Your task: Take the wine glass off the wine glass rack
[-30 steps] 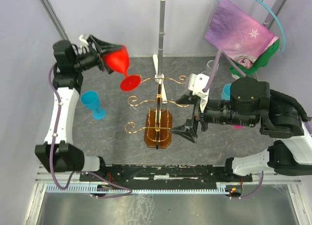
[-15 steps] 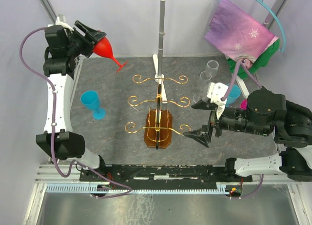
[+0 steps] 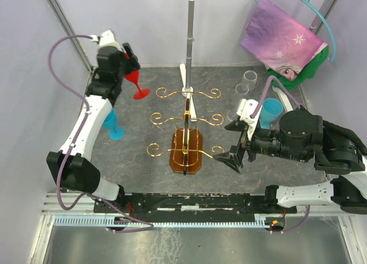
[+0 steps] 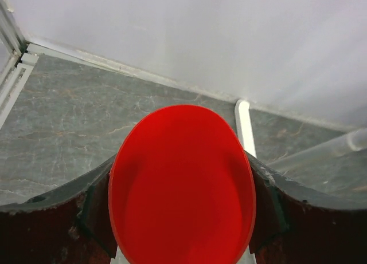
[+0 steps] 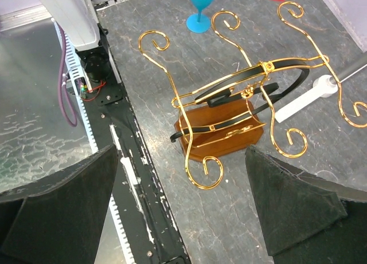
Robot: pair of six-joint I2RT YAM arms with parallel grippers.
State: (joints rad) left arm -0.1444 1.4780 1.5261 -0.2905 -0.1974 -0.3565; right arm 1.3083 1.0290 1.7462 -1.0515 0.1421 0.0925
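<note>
My left gripper (image 3: pixel 127 62) is shut on a red wine glass (image 3: pixel 135 81), held upright over the table's far left, clear of the rack, its foot still well above the table. In the left wrist view the red bowl (image 4: pixel 182 186) fills the space between my fingers (image 4: pixel 54 198). The gold wire rack (image 3: pixel 186 119) with scroll arms stands on its amber base (image 3: pixel 186 151) at the table's middle; no glass hangs on it. It also shows in the right wrist view (image 5: pixel 246 89). My right gripper (image 3: pixel 234 144) is open and empty just right of the rack.
A blue wine glass (image 3: pixel 110 122) stands left of the rack. A grey upright pole (image 3: pixel 188 40) rises behind the rack. A clear glass (image 3: pixel 248 79), another blue cup (image 3: pixel 271 111) and a purple bag (image 3: pixel 284 38) are at the far right. A black rail (image 3: pixel 183 202) runs along the near edge.
My left arm has swung the red glass from tilted and high at the far left corner down to upright, still well above the table. My right gripper has shifted slightly, staying open.
</note>
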